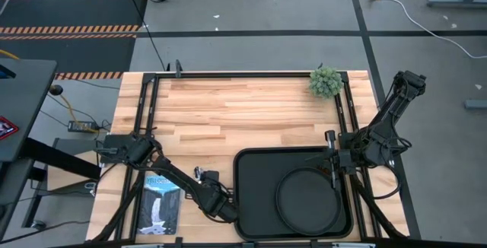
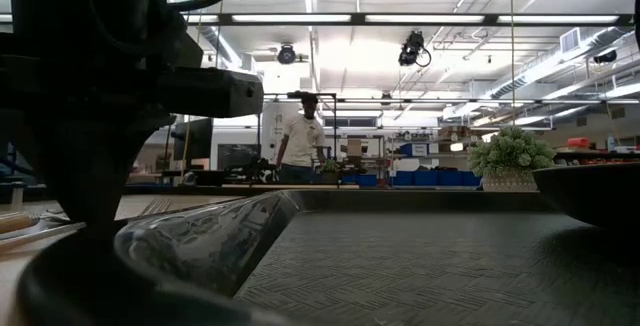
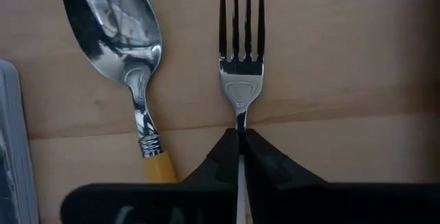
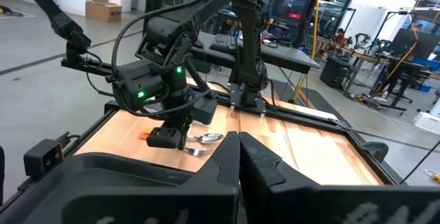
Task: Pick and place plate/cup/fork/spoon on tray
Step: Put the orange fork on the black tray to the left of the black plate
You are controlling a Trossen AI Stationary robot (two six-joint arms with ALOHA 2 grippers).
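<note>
The fork and the spoon lie side by side on the wooden table, left of the black tray. My left gripper is low over them and shut on the fork; it also shows in the right wrist view. The round black plate lies on the tray. My right gripper is shut and empty, over the tray's far right part near the plate's rim. The cup is not in view. My left gripper pinches the fork's thin neck, just behind the tines' base, between its two fingertips. The fingers come from above, one on each side of the fork. The fork lies flat on the wood, tines pointing away from the gripper; its handle is hidden under the gripper.
A booklet lies at the table's near left, beside the left arm. A small green plant stands at the far right corner. The middle and far parts of the wooden top are bare. A person stands in the room behind.
</note>
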